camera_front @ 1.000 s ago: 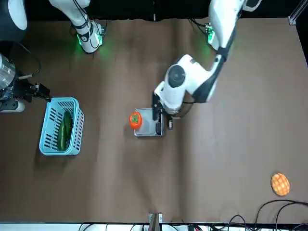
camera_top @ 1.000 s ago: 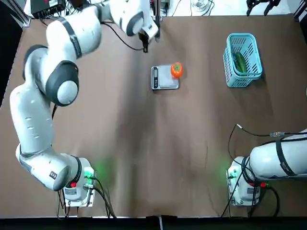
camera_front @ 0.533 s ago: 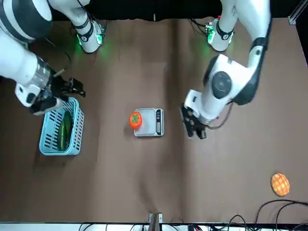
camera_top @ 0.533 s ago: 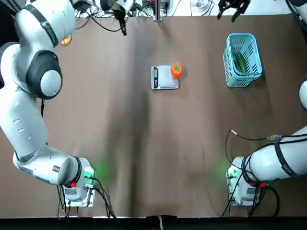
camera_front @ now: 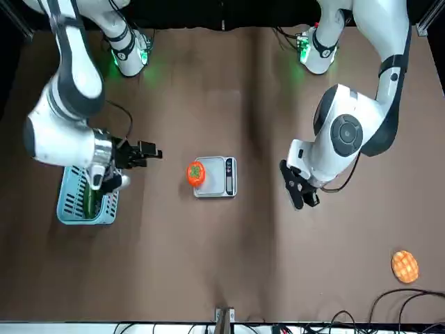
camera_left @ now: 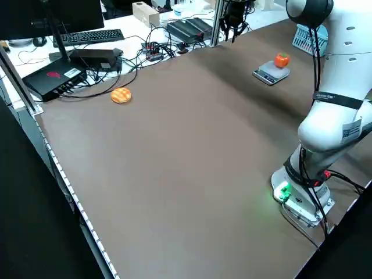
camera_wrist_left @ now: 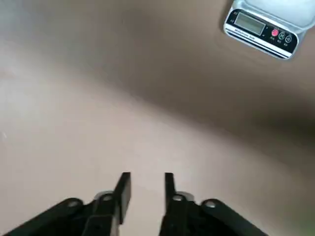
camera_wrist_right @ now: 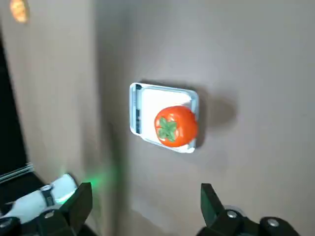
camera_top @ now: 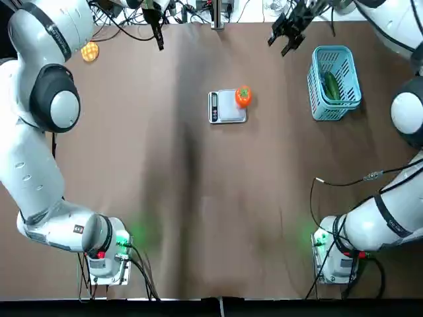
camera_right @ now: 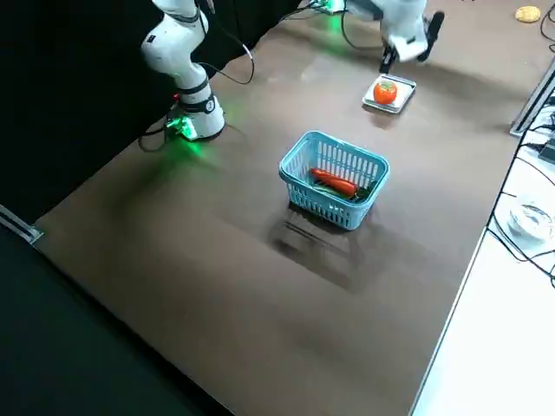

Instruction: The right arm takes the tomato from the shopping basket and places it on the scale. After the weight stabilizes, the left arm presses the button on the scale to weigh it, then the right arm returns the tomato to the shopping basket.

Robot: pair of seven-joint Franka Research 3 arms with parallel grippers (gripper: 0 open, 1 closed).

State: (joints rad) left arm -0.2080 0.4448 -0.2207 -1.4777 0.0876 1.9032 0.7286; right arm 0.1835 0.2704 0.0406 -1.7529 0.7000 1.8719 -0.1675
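The orange-red tomato (camera_top: 243, 96) (camera_front: 196, 172) (camera_wrist_right: 175, 126) sits on the right-hand edge of the small silver scale (camera_top: 227, 107) (camera_front: 219, 177) (camera_wrist_right: 157, 102) mid-table. My right gripper (camera_top: 285, 30) (camera_front: 146, 154) (camera_wrist_right: 145, 201) hangs open and empty in the air between the scale and the light-blue shopping basket (camera_top: 334, 82) (camera_right: 334, 178). My left gripper (camera_top: 157, 32) (camera_front: 297, 191) (camera_wrist_left: 146, 184) hovers to the left of the scale, its fingers drawn close together with nothing between them. The scale's display strip (camera_wrist_left: 261, 30) shows in the left wrist view.
A long green vegetable (camera_top: 330, 86) lies in the basket. A yellow-orange waffle-patterned round item (camera_top: 90, 51) (camera_front: 405, 266) rests at the far left of the table. Cables and equipment (camera_left: 87, 58) line the far edge.
The left gripper has pulled away from the scale toward the table's far left. The right gripper has swung in from near the basket toward the scale. The tomato stayed put.
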